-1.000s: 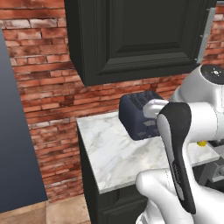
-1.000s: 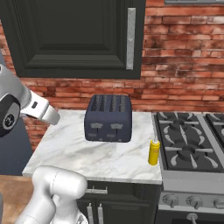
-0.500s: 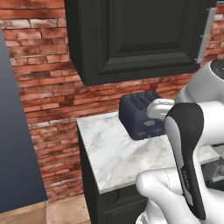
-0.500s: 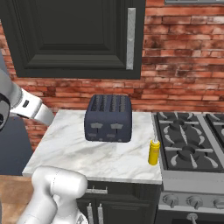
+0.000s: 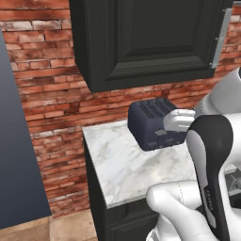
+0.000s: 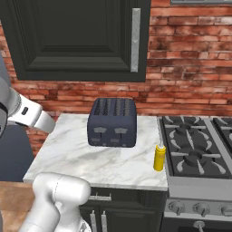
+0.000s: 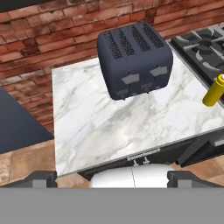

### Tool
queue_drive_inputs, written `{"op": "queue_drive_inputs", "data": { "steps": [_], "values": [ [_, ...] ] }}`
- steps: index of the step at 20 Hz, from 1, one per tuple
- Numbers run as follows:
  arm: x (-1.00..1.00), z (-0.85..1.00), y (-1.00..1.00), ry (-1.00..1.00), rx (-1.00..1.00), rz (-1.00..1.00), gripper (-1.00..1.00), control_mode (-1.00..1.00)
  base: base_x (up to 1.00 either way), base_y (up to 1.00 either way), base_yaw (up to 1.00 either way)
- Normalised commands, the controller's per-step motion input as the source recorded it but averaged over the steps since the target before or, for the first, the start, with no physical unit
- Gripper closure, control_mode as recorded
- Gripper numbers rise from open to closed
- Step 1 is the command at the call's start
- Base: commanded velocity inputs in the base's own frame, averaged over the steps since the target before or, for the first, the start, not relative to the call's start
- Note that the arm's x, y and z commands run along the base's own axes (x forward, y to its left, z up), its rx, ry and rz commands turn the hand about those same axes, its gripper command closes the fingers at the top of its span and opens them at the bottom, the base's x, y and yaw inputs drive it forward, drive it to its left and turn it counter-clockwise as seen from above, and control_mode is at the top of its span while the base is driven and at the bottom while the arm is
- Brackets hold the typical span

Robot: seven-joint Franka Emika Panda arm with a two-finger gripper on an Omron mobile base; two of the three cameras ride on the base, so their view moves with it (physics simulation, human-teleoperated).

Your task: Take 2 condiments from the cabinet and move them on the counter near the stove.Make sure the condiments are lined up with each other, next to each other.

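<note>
Left base view: the cabinet (image 5: 146, 42) hangs shut over the table (image 5: 136, 164), and the toaster (image 5: 155, 123) sits toward the back by the brick wall (image 5: 52, 84).

Right base view: the yellow bottle (image 6: 159, 157) stands upright at the table's right edge, just beside the stove (image 6: 199, 154) — open marble lies in front of the toaster and to its left.

Hand view: the hand (image 7: 112, 178) is spread wide and holds nothing, its fingertips (image 7: 41, 178) above the table's front edge.
</note>
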Motion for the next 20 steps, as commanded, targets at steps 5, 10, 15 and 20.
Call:
{"op": "queue_drive_inputs", "data": {
  "steps": [5, 10, 15, 20],
  "values": [
    [-0.02, 0.0, 0.0, 0.0, 0.0, 0.0, -1.0, -1.0, 0.0, 0.0, 0.0],
    [-0.23, -0.02, 0.12, -0.01, 0.0, 0.01, -1.0, 1.0, -0.48, 0.38, 0.13],
    [0.0, 0.0, 0.0, 0.0, 0.0, 0.0, -1.0, 1.0, -0.82, 0.91, 0.55],
    [0.0, 0.0, 0.0, 0.0, 0.0, 0.0, -1.0, 1.0, -0.48, 0.86, 0.87]
  ]
}}
